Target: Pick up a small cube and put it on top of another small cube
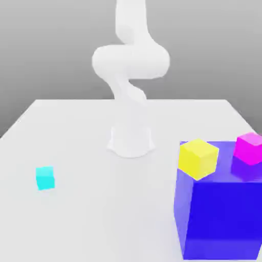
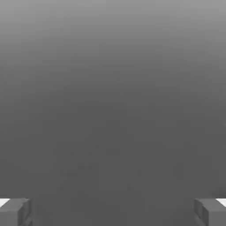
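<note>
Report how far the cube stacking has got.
Done: nothing. The cyan cube sits alone on the table, far from the yellow cube and magenta cube atop the blue block. In hand: nothing; the gripper is open and empty. Left: reach, grasp, lift, stack.

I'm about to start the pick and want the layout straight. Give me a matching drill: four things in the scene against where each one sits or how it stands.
Things:
1. cyan cube
2. yellow cube
3. magenta cube
4. gripper

States:
A. on the big blue block, nearer the arm's base
B. open, nothing between the fingers
C. alone on the table, exterior view's left
D. on the blue block, at the exterior view's right edge

Pairs: 1-C, 2-A, 3-D, 4-B
</note>
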Controlling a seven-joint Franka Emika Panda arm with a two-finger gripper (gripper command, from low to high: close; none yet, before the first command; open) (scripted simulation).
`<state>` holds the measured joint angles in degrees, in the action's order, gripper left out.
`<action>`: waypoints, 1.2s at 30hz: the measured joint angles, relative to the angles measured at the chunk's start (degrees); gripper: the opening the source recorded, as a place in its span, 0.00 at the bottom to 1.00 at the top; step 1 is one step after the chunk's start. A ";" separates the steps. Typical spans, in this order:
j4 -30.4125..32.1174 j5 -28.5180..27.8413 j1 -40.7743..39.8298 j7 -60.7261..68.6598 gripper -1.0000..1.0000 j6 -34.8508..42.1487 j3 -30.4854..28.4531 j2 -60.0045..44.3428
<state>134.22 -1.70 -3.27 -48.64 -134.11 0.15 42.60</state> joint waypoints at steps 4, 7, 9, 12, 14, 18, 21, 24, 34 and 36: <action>4.02 -2.59 -5.43 -4.48 0.50 -3.79 -0.19 -5.39; 6.92 -4.44 -9.15 -7.66 0.50 -6.53 -0.88 -9.31; 8.84 -5.46 -11.72 -9.63 0.50 -8.33 -1.40 -11.91; 11.72 -6.95 -15.34 -12.56 0.50 -11.04 -2.56 -15.80; 13.64 -7.78 -17.69 -14.39 0.50 -12.85 -3.48 -18.38; 17.49 -9.08 -22.06 -17.76 0.50 -16.52 -5.78 -23.50; 20.39 -9.49 -25.05 -19.87 0.50 -19.32 -7.78 -27.30; 23.32 -9.16 -27.71 -21.45 0.50 -22.19 -9.98 -31.06; 30.67 4.71 -33.16 -16.74 0.50 -32.85 -14.22 -44.40; 30.07 9.54 -34.39 -13.44 0.50 -35.58 -11.41 -47.91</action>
<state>164.30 7.83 -37.66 -62.08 -169.70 -11.26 -5.31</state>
